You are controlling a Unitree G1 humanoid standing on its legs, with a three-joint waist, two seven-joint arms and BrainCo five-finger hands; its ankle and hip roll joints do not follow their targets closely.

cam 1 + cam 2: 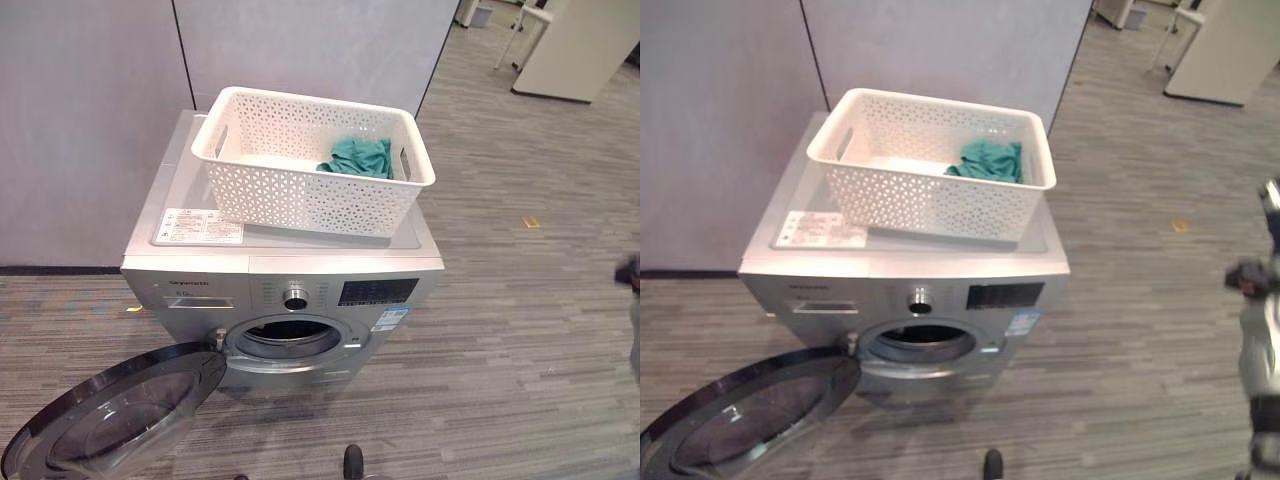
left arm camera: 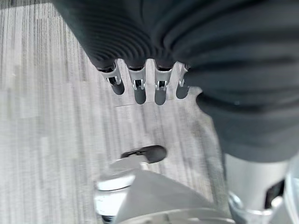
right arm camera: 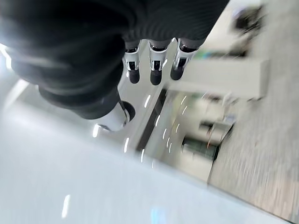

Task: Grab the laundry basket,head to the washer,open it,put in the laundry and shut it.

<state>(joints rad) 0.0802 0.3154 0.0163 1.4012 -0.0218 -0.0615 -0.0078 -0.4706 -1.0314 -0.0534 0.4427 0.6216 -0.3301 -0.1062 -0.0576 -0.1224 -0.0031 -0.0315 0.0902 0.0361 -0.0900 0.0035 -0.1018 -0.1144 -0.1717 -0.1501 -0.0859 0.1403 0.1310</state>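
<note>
Left eye view: washer door (image 1: pixel 115 415) cut off | both robot hands (image 2: pixel 140 86) (image 3: pixel 152 65) released, empty

Even, soft indoor light fills the head views; the washer (image 1: pixel 285 270) throws only a faint shadow toward 6 o'clock. The open door's glass (image 1: pixel 120 415) shows mild glare. The right wrist view is streaked with motion blur; ceiling lights smear at 7 o'clock.

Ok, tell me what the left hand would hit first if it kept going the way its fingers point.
Probably the grey floor: the left hand has its fingers hanging relaxed, pointing down at the flooring, with nothing between them, though depth is hard to judge.
</note>
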